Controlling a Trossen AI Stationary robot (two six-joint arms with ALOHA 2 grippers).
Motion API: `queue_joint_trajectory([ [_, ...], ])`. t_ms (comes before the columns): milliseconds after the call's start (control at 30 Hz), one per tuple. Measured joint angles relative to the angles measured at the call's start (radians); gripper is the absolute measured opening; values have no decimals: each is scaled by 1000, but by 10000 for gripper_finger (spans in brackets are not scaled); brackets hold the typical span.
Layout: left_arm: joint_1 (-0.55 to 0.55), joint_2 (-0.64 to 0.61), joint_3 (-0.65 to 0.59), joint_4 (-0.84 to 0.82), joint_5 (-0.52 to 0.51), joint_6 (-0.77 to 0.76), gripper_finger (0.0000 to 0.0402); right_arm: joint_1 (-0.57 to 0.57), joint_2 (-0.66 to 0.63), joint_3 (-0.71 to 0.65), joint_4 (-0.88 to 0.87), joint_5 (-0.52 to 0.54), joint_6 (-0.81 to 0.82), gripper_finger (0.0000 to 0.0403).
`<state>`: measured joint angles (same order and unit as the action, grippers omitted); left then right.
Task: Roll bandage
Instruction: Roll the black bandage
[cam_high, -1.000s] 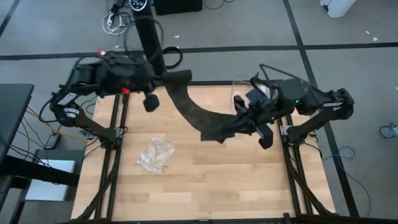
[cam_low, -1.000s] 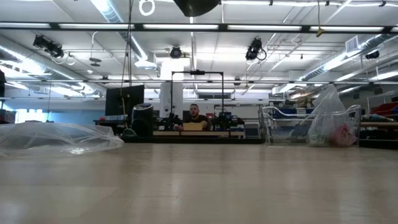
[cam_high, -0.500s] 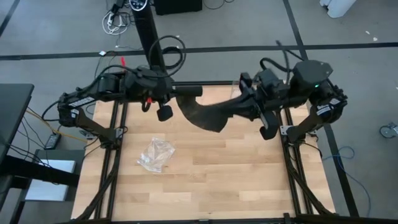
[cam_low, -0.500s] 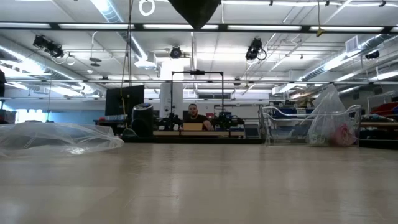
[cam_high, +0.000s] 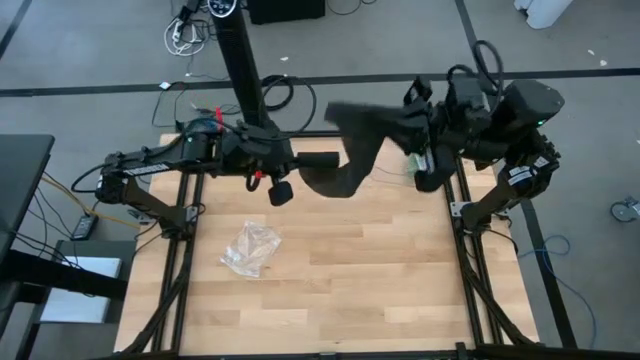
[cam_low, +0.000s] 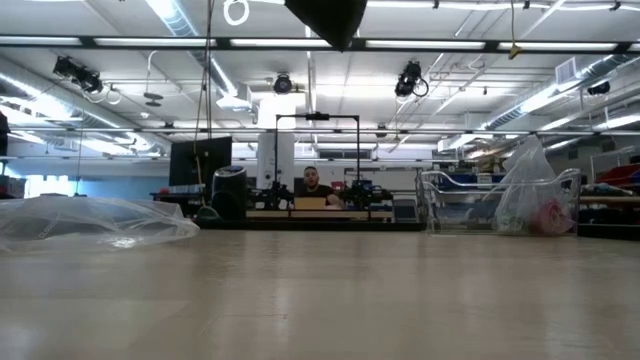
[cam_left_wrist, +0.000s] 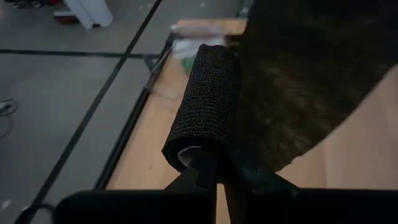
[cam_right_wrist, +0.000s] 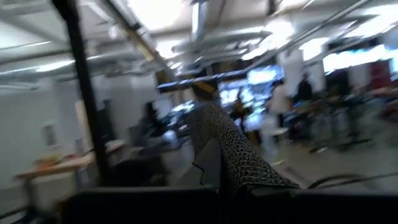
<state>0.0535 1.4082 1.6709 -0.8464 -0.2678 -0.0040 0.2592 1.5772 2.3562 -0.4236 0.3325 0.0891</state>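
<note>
The bandage is a dark charcoal strip, partly wound into a roll (cam_left_wrist: 202, 106). Its loose length (cam_high: 335, 180) sags in a short loop between my two grippers, above the far part of the wooden table (cam_high: 330, 290). My left gripper (cam_high: 300, 160) is shut on the rolled end (cam_high: 320, 160). My right gripper (cam_high: 405, 135) stands higher, at the far right, shut on the strip near its other end. In the low view only the loop's lowest part (cam_low: 325, 15) shows, at the top. My left gripper pinches the roll's near end (cam_left_wrist: 205, 158), beside its pale core, coming from the table's left. The roll sticks out ahead along the fingers (cam_left_wrist: 199, 177), lifted clear, and the loose strip (cam_left_wrist: 305, 81) falls away beside it. My right gripper pinches the strip a little short of its free end (cam_right_wrist: 233, 155), and the fabric drapes over the fingers. The fingers come from the table's right, tipped upward. The free end (cam_high: 345, 112) sticks out toward the left, and the rest hangs slack toward the roll.
A crumpled clear plastic bag (cam_high: 250, 247) lies on the table's left half, seen also in the low view as the plastic bag (cam_low: 95, 220). The near half of the table is bare wood. A dark camera post (cam_high: 240, 60) stands beyond the far edge, and a person sits in the room behind.
My right gripper has risen and gone toward the far edge, tipping upward and rolling. My left gripper has sunk and gone toward the table's right with the roll. The long arc of strip between them has drawn in to a short hanging loop, still clear of the table.
</note>
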Motion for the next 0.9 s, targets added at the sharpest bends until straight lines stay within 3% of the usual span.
queue_joint_trajectory([
  [300, -32, 0, -111, 188, 85, -34, 13, -8, -1, 0, 258, 209, -191, 1],
  [700, -57, 0, -276, 452, 217, -132, 13, -105, 41, 0, 347, 207, -143, 1],
  [900, -77, 0, -313, 477, 240, -164, 13, -165, 62, 0, 379, 201, -71, 1],
])
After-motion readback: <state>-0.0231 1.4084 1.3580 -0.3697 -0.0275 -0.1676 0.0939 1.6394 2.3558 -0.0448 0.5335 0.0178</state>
